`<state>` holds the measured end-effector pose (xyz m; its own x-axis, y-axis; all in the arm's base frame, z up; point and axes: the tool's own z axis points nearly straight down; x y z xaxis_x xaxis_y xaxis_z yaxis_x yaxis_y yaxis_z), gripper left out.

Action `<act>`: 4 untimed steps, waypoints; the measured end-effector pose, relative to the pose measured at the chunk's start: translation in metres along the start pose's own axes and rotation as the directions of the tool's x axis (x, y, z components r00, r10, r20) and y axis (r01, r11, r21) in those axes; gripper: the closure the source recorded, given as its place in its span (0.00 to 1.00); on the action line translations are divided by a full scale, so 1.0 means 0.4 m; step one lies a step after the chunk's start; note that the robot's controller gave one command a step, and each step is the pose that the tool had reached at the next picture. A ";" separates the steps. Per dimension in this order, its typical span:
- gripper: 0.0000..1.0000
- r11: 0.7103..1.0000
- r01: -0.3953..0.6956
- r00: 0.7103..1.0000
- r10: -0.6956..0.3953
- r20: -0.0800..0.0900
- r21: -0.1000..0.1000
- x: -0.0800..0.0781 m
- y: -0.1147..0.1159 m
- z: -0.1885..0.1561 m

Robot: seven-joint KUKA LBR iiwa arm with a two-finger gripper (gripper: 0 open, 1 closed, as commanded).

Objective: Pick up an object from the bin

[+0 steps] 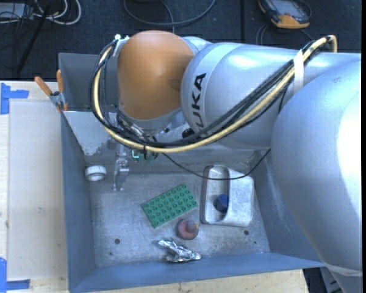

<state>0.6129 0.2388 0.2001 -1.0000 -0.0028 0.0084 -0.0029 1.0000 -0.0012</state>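
Note:
My gripper (119, 174) hangs low over the bin's left back part, under the arm's wrist. Just left of it a small white ring-shaped roll (96, 173) lies on the floor, close to the gripper but apart from it. A green studded baseplate (169, 205) lies flat to the right and nearer the front, tilted diagonally. I see nothing held in the gripper.
A grey-white tray-like piece (234, 201) with a small blue thing (221, 203) in it lies at the right. A reddish-brown round piece (186, 228) and a crumpled bit of silver foil (178, 251) lie near the front wall. The arm covers the bin's back right.

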 end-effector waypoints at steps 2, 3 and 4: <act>0.00 0.996 0.093 0.996 -0.093 0.010 -0.002 0.140 -0.324 0.319; 1.00 0.996 0.093 0.996 -0.093 0.013 -0.003 0.137 -0.322 0.313; 1.00 0.954 0.301 0.954 -0.301 0.016 0.003 0.135 -0.362 -0.053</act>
